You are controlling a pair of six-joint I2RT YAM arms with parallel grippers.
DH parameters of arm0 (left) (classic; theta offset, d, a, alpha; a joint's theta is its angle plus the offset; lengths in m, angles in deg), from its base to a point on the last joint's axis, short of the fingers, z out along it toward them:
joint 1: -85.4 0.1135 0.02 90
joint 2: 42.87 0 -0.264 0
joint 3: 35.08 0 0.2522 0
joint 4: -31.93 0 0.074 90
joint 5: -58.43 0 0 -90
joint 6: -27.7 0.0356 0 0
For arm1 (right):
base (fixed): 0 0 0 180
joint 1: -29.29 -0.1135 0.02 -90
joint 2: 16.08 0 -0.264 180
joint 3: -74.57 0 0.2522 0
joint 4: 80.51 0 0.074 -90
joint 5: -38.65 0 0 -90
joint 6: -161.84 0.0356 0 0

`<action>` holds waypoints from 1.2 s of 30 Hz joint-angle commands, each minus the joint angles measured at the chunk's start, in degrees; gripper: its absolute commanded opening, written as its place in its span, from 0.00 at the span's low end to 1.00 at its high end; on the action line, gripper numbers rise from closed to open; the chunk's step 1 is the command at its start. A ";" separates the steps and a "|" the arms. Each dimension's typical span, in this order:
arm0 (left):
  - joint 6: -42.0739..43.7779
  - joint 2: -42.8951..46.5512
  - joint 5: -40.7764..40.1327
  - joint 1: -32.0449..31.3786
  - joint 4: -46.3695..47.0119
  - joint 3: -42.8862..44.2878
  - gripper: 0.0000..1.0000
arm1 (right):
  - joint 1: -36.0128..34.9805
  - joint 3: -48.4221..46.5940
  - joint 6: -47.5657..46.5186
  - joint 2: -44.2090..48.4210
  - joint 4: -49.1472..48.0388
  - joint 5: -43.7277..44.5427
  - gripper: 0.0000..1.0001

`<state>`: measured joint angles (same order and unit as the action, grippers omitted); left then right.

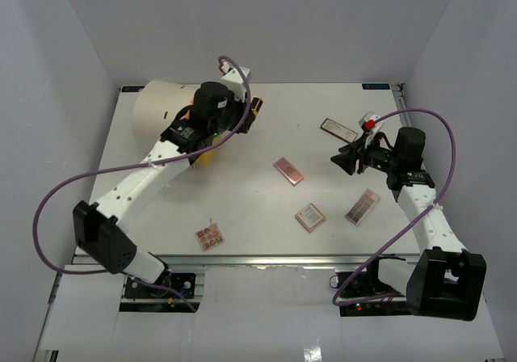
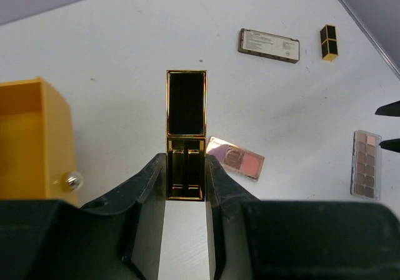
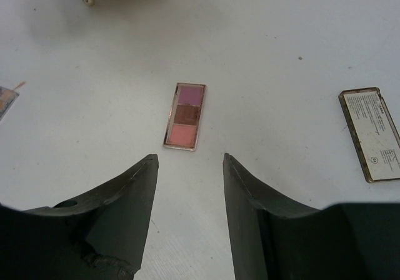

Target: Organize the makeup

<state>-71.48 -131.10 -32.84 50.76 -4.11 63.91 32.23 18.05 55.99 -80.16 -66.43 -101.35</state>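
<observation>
Left wrist: left gripper (image 2: pixel 185 167) clamps lipstick (image 2: pixel 185 114); next move is likely placing it in yellow box (image 2: pixel 31 142). Right gripper (image 3: pixel 189 167) spread before pink palette (image 3: pixel 185 115).

Black-and-gold lipstick case (image 2: pixel 185 111) clamped in the left gripper (image 2: pixel 185 166); three-pan pink palette (image 1: pixel 288 170) flat mid-table; label-up palette (image 1: pixel 334 128) at its 1 o'clock, small lipstick (image 1: pixel 369 123) just beyond; square palette (image 1: pixel 310 216) at 5 o'clock; long brown palette (image 1: pixel 363 206) at 4; small multi-pan palette (image 1: pixel 209 236) at 8.
</observation>
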 commanded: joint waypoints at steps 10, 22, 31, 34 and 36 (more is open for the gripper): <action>12.97 9.37 -23.08 4.58 -4.09 -10.79 0.00 | 0.22 -1.18 0.21 0.15 -0.49 -1.95 0.53; 16.47 4.33 -30.38 4.58 -2.98 -8.73 0.20 | 0.22 -1.23 0.03 0.00 -0.49 -2.21 0.53; 14.98 6.26 -28.91 4.58 -3.14 -8.15 0.63 | 0.30 -1.18 -0.32 0.26 -0.40 -1.05 0.54; 13.35 7.89 -24.96 4.58 -4.01 -8.11 0.70 | 0.32 -1.29 -0.34 -0.13 -0.40 -0.28 0.55; 11.94 9.58 -22.42 4.58 -4.35 -8.47 0.73 | 0.45 -1.50 -0.56 -0.67 -0.40 1.04 0.55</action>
<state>-56.68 -127.23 -60.69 55.32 -8.44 53.45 32.27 18.05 56.21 -80.22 -66.43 -102.02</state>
